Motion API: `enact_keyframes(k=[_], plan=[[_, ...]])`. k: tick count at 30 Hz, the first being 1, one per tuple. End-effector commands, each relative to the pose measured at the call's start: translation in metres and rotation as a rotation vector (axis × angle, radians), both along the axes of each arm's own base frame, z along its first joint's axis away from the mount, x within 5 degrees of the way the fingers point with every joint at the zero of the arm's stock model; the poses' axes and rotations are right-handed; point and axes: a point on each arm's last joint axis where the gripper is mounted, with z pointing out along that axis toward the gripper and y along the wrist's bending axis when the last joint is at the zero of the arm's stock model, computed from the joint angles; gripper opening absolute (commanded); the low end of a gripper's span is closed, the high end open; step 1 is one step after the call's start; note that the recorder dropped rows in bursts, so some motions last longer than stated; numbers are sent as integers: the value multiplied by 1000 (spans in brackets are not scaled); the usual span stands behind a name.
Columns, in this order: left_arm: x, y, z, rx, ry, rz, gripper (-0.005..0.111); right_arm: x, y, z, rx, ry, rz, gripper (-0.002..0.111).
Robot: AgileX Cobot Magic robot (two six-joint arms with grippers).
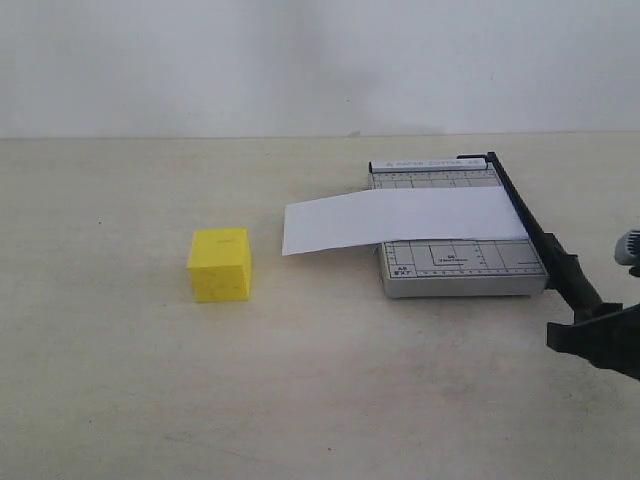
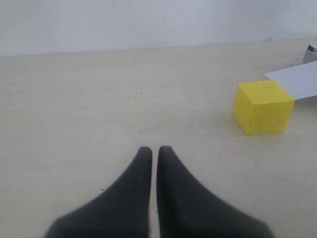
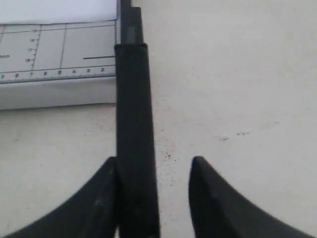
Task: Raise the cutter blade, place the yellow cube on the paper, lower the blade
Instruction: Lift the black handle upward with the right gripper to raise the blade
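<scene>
Your left gripper (image 2: pixel 154 148) shows two matte black fingers (image 2: pixel 129 198), broad at the base and tapering in smooth curves to rounded tips. Your right gripper (image 3: pixel 154 161) has the same curved black fingers (image 3: pixel 218 203); seen from the exterior camera, its body is blocky and black.

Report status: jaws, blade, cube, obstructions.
Left gripper jaws shut, empty. Right gripper jaws open astride cutter blade handle, blade down. Yellow cube on table, apart from paper. Nothing between cube and paper.

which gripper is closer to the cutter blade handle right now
Right. The right gripper is open around the cutter blade handle, with one finger against it. The left gripper is closed, short of the yellow cube, with the cutter farther on.
</scene>
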Motion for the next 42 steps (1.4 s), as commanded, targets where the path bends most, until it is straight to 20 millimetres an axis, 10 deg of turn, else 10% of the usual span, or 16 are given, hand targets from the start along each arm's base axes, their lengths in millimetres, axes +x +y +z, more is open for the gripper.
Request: enact_keyframes(k=[1, 3, 15, 29, 42], plan=[[0, 0, 3, -9, -23, 2, 5, 0, 0, 0, -11, -8, 8, 15], [0, 0, 3, -9, -23, 2, 5, 0, 0, 0, -12, -8, 12, -1], [0, 0, 3, -9, -23, 2, 5, 2, 1, 12, -11, -89, 19, 0], [0, 0, 3, -9, -23, 2, 5, -14, -2, 96, 33, -550, 10, 0], [0, 0, 3, -9, -21, 2, 5, -17, -3, 103, 37, -595, 8, 0]])
